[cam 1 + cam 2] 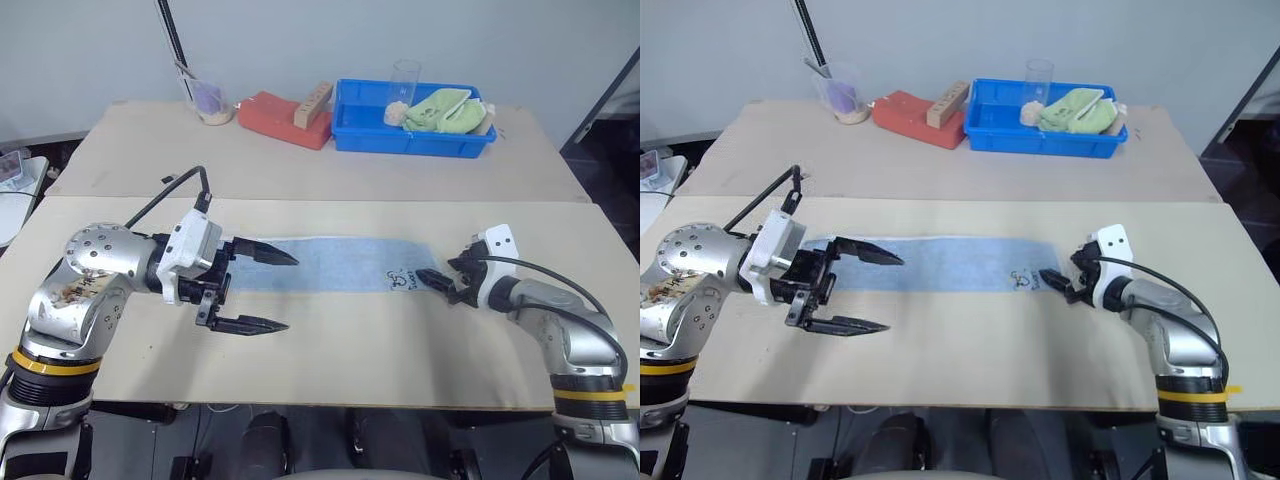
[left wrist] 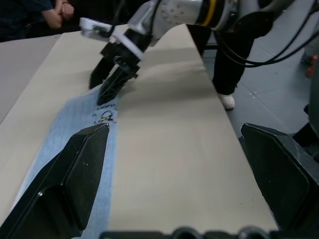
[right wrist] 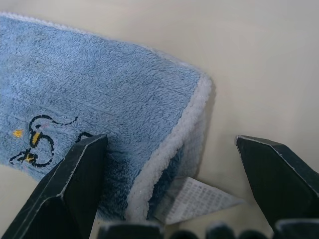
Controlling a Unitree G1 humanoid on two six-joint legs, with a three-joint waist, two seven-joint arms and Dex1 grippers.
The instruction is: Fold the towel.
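The light blue towel (image 1: 340, 265) lies flat as a long narrow strip across the near table, with its cartoon logo (image 3: 37, 142) and white tag (image 3: 197, 199) at the right end. My left gripper (image 1: 293, 293) hangs at the strip's left end, pointing right along it, open wide and holding nothing. My right gripper (image 1: 440, 282) sits low at the right end, pointing left. It is open, and the towel's white-edged corner (image 3: 192, 114) lies between its fingers (image 3: 75, 189) without being pinched. The left wrist view looks down the towel (image 2: 65, 134) to the right gripper (image 2: 112, 82).
On the far table stand a blue bin (image 1: 345, 135) holding a light green cloth (image 1: 440, 108) and a clear cup (image 1: 404, 80). Beside it are a red block (image 1: 280, 118), a wooden block (image 1: 312, 103) and a plastic cup (image 1: 208, 100). A person's hands (image 2: 60, 10) show beyond the table.
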